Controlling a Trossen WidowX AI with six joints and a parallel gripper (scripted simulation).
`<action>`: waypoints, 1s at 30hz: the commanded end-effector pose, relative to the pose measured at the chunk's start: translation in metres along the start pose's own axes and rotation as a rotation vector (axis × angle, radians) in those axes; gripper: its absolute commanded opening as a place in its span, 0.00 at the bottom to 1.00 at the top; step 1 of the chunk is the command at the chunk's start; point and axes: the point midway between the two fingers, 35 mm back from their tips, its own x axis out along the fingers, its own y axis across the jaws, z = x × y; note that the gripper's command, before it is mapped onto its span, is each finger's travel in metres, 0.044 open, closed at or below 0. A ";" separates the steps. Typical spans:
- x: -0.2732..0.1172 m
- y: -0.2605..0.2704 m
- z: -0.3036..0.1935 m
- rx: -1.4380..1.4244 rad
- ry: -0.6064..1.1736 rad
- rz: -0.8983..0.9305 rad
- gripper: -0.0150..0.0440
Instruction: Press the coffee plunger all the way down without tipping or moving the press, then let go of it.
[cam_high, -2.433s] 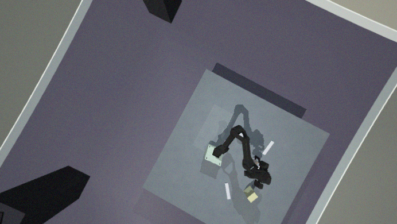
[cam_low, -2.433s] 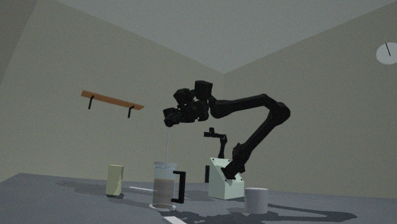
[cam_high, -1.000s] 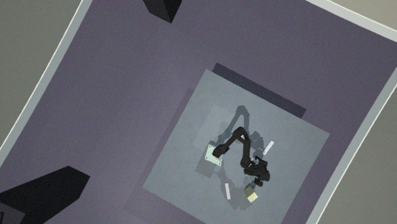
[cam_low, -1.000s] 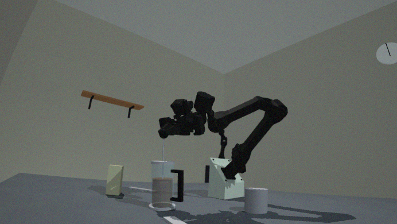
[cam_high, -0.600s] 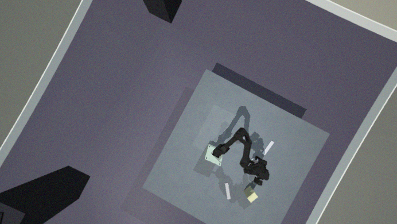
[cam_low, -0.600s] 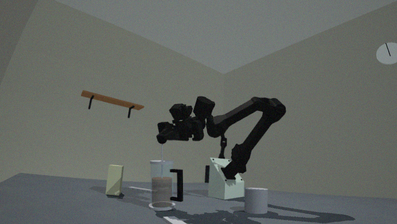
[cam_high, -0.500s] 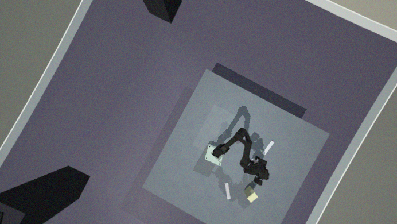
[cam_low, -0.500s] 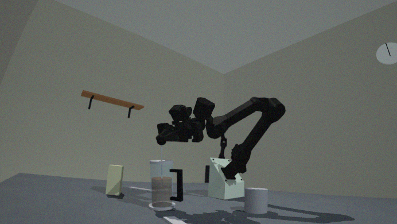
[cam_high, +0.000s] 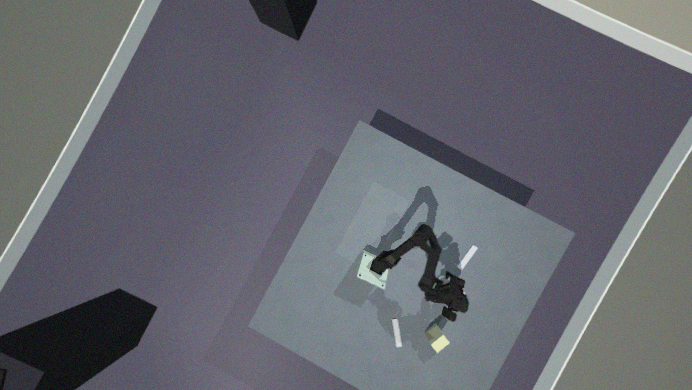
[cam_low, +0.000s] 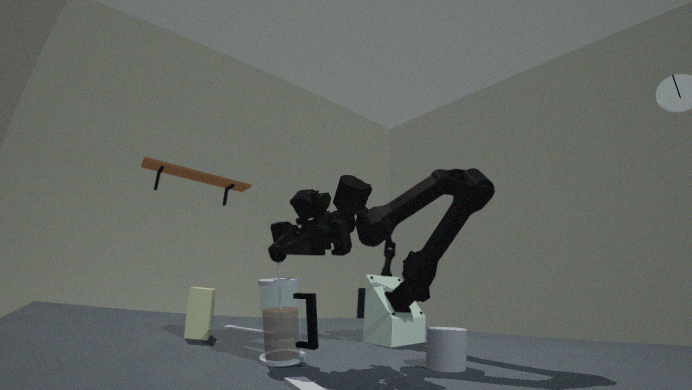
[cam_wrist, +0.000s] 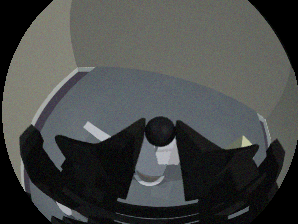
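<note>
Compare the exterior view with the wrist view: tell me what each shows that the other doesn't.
Only the exterior view shows the whole glass coffee press standing upright on its saucer, its black handle, the thin rod rising to the gripper, the white cylinder, the arm's pale base and the wall shelf.

Only the wrist view shows both fingers flanking the round black plunger knob, clamped on it.

Both show the gripper on the knob, and the grey table.
</note>
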 end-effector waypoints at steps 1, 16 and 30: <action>0.007 0.001 -0.019 0.039 0.059 0.015 0.46; 0.007 -0.001 -0.018 0.039 0.059 0.015 0.46; 0.007 -0.002 -0.018 0.039 0.059 0.015 0.46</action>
